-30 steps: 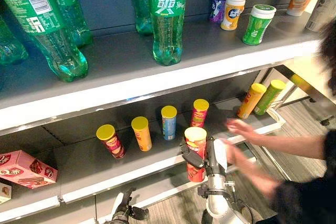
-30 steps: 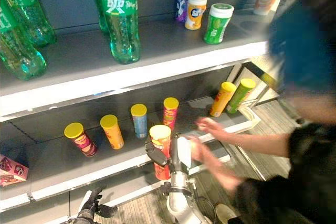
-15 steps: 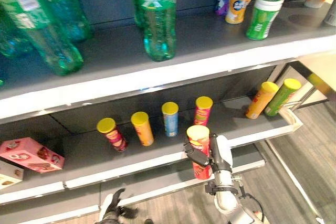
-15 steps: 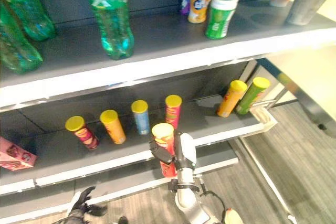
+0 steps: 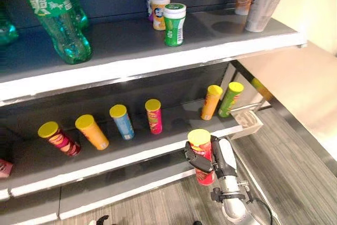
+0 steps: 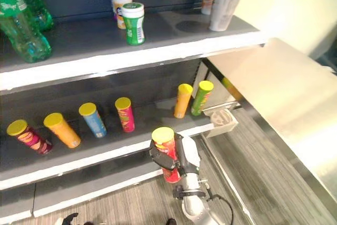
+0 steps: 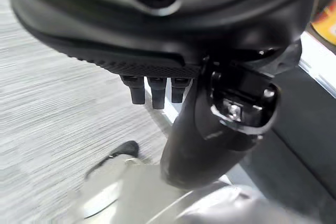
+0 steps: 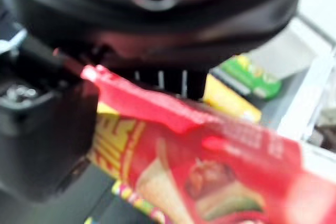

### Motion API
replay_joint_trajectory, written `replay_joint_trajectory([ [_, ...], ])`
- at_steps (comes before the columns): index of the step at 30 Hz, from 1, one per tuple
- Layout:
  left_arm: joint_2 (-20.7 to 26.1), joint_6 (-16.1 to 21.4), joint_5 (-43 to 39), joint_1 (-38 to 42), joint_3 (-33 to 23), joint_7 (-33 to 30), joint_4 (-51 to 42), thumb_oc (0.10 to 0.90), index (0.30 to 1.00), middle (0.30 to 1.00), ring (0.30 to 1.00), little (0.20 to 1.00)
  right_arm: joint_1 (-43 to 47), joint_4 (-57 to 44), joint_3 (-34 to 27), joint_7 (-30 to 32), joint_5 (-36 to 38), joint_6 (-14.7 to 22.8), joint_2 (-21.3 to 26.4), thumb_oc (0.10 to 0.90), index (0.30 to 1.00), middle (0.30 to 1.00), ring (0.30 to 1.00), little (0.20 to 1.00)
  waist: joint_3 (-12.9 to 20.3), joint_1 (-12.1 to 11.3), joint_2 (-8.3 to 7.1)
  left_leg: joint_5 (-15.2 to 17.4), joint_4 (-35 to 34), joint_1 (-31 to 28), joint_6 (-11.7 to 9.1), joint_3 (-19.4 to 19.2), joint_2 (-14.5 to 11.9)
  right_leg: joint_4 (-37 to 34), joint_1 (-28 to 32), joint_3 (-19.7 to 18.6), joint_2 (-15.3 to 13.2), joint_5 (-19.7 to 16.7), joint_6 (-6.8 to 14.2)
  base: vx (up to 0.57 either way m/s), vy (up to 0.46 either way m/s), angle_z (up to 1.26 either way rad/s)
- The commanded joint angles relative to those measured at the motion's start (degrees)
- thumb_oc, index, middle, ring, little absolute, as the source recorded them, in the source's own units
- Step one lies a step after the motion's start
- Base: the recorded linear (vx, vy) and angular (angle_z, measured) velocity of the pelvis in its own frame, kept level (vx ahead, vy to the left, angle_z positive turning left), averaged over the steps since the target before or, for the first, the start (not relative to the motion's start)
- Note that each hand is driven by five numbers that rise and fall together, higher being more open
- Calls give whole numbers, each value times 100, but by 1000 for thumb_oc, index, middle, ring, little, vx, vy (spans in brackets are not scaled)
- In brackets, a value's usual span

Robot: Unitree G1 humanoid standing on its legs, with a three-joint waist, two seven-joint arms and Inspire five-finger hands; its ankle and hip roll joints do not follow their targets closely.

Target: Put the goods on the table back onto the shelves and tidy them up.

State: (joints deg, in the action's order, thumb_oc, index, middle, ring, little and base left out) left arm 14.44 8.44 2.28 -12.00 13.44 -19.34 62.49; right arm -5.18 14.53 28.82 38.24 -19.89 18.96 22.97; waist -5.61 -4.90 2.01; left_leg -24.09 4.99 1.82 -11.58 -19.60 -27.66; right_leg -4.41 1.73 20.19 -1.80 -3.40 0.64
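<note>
— How far along are you?
— I'm gripping a red can (image 5: 202,156) in my right hand (image 5: 220,157), low center; it's not yet on the lower shelf (image 5: 131,148), where six cans are standing.
— And your left hand (image 7: 210,124)?
— It's hanging relaxed, empty.

I see a red cylindrical chip can with a yellow lid (image 5: 200,154) held upright, just before the lower shelf's edge (image 5: 131,157).

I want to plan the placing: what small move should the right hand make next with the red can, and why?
Probably carry the red can forward, over the lower shelf: the right hand holds it upright just before the shelf's front edge, with bare shelf behind.
</note>
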Motion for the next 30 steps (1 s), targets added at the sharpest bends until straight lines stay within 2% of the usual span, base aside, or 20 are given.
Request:
replay_joint_trajectory([
  [1, -320, 224, 62, 370, 285, 127, 49, 800, 900, 900, 900, 900, 520, -1065, -360, 156, 77, 748, -263, 400, 300, 300, 300, 300, -135, 39, -228, 2297, 63, 101, 635, 722, 1741, 338, 129, -49, -653, 203, 481, -17, -16, 8],
  [2, -320, 227, 62, 374, 284, 127, 54, 800, 900, 900, 900, 900, 522, -1065, -361, 153, 81, 749, -263, 400, 300, 300, 300, 300, -133, 55, -232, 2327, 109, 131, 649, 739, 1752, 337, 132, -34, -667, 204, 494, -54, -29, 13],
  [3, -360, 261, -75, 385, 189, 229, 83, 800, 900, 900, 900, 900, 560, -1019, -368, 99, 124, 755, -271, 400, 300, 300, 300, 300, -158, 27, -212, 2632, 308, 347, 855, 893, 2521, 320, 71, -30, -653, 73, 479, -33, 4, 13],
  [4, -359, 261, -76, 387, 187, 231, 83, 800, 900, 900, 900, 900, 563, -1017, -367, 99, 125, 756, -271, 400, 300, 300, 300, 300, -157, 31, -212, 2641, 321, 355, 859, 895, 2522, 321, 69, -27, -655, 75, 483, -13, 65, 15],
  [5, -410, 288, -189, 339, 103, 363, 180, 800, 900, 900, 900, 900, 609, -954, -353, 32, 72, 697, -309, 400, 300, 300, 300, 300, -129, 120, -36, 2678, 64, 102, 1009, 776, 2832, 440, -8, -76, -479, 95, 474, 44, 101, 4],
  [6, -405, 283, -169, 317, 102, 399, 191, 800, 900, 900, 900, 900, 636, -981, -348, 0, 53, 637, -321, 400, 300, 300, 300, 300, -126, 153, 22, 2704, -35, -27, 1099, 747, 2887, 545, -41, -121, -423, 113, 465, 43, 100, -1],
  [7, -406, 283, -169, 316, 102, 399, 190, 800, 900, 900, 900, 900, 635, -984, -348, -2, 54, 635, -319, 400, 300, 300, 300, 300, -131, 149, 23, 2703, -44, -39, 1100, 742, 2887, 552, -39, -127, -424, 117, 466, 61, 79, -25],
  [8, -424, 236, -91, 380, 126, 418, 253, 800, 900, 900, 900, 900, 633, -977, -415, -44, 79, 586, -420, 400, 300, 300, 300, 300, -107, 250, 58, 2639, -185, -127, 1207, 839, 2961, 862, -129, -125, -416, 225, 416, 60, 58, -24],
  [10, -380, 216, 139, 444, 124, 355, 342, 800, 900, 900, 900, 900, 565, -1056, -405, -124, 115, 601, -500, 400, 300, 300, 300, 300, -59, 314, 36, 2575, -401, -247, 1220, 712, 2926, 1119, -252, -98, -467, 299, 440, 78, 63, -17],
  [12, -319, 197, 82, 456, 6, 313, 342, 800, 900, 900, 900, 900, 517, -1184, -313, -195, 38, 570, -492, 400, 300, 300, 300, 300, -115, 319, 44, 2554, -636, -444, 1246, 610, 2907, 1603, -449, -90, -646, 336, 561, 60, 82, -23],
  [16, -227, 271, 39, 459, -53, 314, 243, 800, 900, 900, 900, 900, 454, -1122, -228, -235, -13, 518, -580, 400, 300, 300, 300, 300, -216, 386, 78, 2546, -847, -697, 1345, 512, 2937, 2282, -665, -165, -892, 165, 745, 25, 57, -21],
  [19, -199, 263, 67, 394, -97, 317, 278, 800, 900, 900, 900, 900, 344, -1130, -247, -227, -10, 512, -630, 400, 300, 300, 300, 300, -203, 332, 89, 2579, -897, -699, 1325, 525, 2901, 1973, -581, -245, -1180, 54, 775, 6, -75, 1],
  [21, -171, 266, 70, 406, -123, 322, 349, 800, 900, 900, 900, 900, 323, -1178, -248, -269, -51, 496, -616, 400, 300, 300, 300, 300, -170, 308, 98, 2600, -904, -654, 1283, 597, 2860, 1688, -593, -372, -1441, -219, 838, 18, -146, -10],
  [22, -168, 270, 69, 419, -129, 313, 395, 800, 900, 900, 900, 900, 342, -1212, -240, -289, -78, 489, -598, 400, 300, 300, 300, 300, -149, 298, 76, 2637, -887, -632, 1241, 683, 2854, 1395, -635, -559, -1652, -447, 905, 53, -188, 0],
  [26, -104, 253, 55, 371, -182, 290, 436, 800, 900, 900, 900, 900, 420, -1256, -257, -357, -114, 417, -591, 400, 300, 300, 300, 300, -148, 195, -103, 2727, -828, -637, 1129, 847, 2775, 612, -595, -849, -2162, -1205, 1141, 45, -234, 16],
  [28, -71, 219, 23, 342, -221, 277, 447, 800, 900, 900, 900, 900, 427, -1280, -297, -377, -93, 402, -598, 400, 300, 300, 300, 300, -139, 147, -207, 2744, -827, -658, 1064, 930, 2718, 382, -584, -939, -2264, -1473, 1243, 54, -278, 25],
  [29, -30, 203, -19, 315, -275, 285, 440, 800, 900, 900, 900, 900, 429, -1338, -319, -396, -88, 387, -592, 400, 300, 300, 300, 300, -162, 118, -264, 2744, -835, -708, 1022, 951, 2665, 388, -652, -1007, -2290, -1580, 1269, 84, -283, 51],
  [30, -19, 179, -39, 316, -327, 269, 471, 800, 900, 900, 900, 900, 413, -1359, -343, -412, -75, 377, -586, 400, 300, 300, 300, 300, -126, 49, -363, 2767, -833, -726, 978, 951, 2654, 178, -514, -903, -2268, -1462, 1295, 99, -242, 32],
])
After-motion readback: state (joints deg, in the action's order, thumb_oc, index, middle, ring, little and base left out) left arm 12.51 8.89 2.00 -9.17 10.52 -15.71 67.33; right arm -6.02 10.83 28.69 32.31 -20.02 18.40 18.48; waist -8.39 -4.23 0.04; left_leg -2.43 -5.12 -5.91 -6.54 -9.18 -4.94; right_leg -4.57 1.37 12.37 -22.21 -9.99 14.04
